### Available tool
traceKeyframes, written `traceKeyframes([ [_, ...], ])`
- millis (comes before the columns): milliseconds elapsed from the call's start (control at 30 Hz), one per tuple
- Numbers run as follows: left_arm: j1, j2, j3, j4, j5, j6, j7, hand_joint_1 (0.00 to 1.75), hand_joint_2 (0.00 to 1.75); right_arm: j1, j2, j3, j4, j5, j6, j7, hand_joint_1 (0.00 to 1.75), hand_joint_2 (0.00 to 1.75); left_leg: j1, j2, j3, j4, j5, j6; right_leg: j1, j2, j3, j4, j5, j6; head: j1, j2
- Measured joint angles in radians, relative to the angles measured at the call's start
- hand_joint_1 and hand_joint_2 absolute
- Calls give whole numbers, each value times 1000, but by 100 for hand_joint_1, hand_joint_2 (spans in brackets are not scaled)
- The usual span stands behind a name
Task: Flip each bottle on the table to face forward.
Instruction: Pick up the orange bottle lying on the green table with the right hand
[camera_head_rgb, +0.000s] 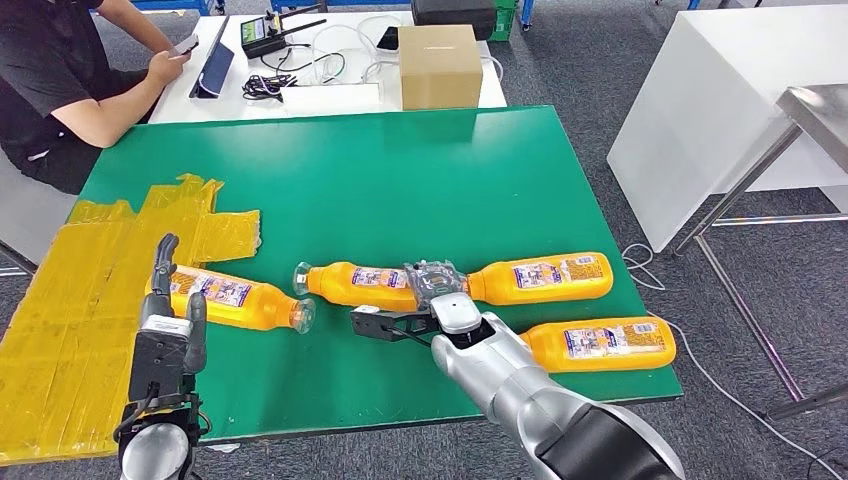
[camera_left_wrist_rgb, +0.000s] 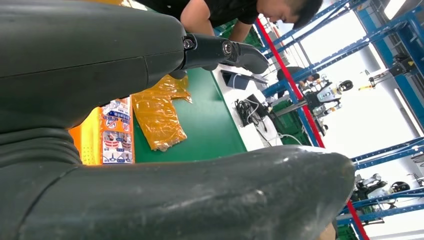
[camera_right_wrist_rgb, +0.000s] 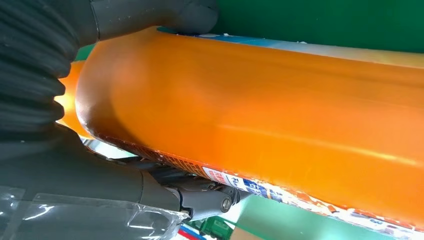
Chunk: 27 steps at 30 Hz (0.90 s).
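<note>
right hand (camera_head_rgb: 440, 300) is wrapping fingers round the middle bottle (camera_head_rgb: 352, 284) to lift it | left hand (camera_head_rgb: 170, 330) is waiting, fingers apart, holding nothing, by the left bottle (camera_head_rgb: 235, 298)

Glossy plastic bottles (camera_head_rgb: 541, 277), matt green table (camera_head_rgb: 400, 180), crinkled shiny yellow tape (camera_head_rgb: 70, 300)

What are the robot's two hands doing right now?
Left hand: open, holding nothing, beside the leftmost orange bottle.
Right hand: gripping the middle orange bottle.
</note>
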Motion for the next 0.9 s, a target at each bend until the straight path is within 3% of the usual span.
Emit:
traceKeyframes([
  [333, 0, 0, -2, 0, 11, -5, 4, 0, 0, -1, 2, -4, 6, -9, -14, 4, 175, 175, 0, 0, 2, 0, 0, 0, 0, 0, 2, 0, 0, 0, 0, 0],
  [367, 3, 0, -4, 0, 52, -39, 22, 0, 44, 12, 1, -12, 3, -18, -75, 12, 175, 175, 0, 0, 2, 0, 0, 0, 0, 0, 2, 0, 0, 0, 0, 0],
  [467, 50, 0, -6, -8, 444, -311, 141, 0, 175, 117, -7, -71, -97, -94, -446, -44, 175, 175, 0, -1, -2, 0, 0, 0, 0, 0, 0, 0, 0, 0, 0, 0],
  [533, 76, 0, -5, -11, 595, -403, 169, 0, 175, 155, -10, -94, -157, -126, -547, -99, 175, 175, 0, -1, -4, 0, 0, 0, 0, 0, -2, 0, 0, 0, 0, 0],
  [733, 121, 2, -3, -10, 783, -527, 171, 0, 175, 226, -4, -110, -297, -291, -603, -261, 175, 175, 0, -1, -8, 0, 0, 0, 0, 0, -6, 0, 0, 0, 0, 0],
  [900, 150, 2, -15, -9, 817, -578, 128, 0, 175, 293, 0, -62, -485, -328, -612, -286, 175, 175, 0, -1, -9, 0, 0, 0, 0, 0, -8, 0, 0, 0, 0, 0],
])
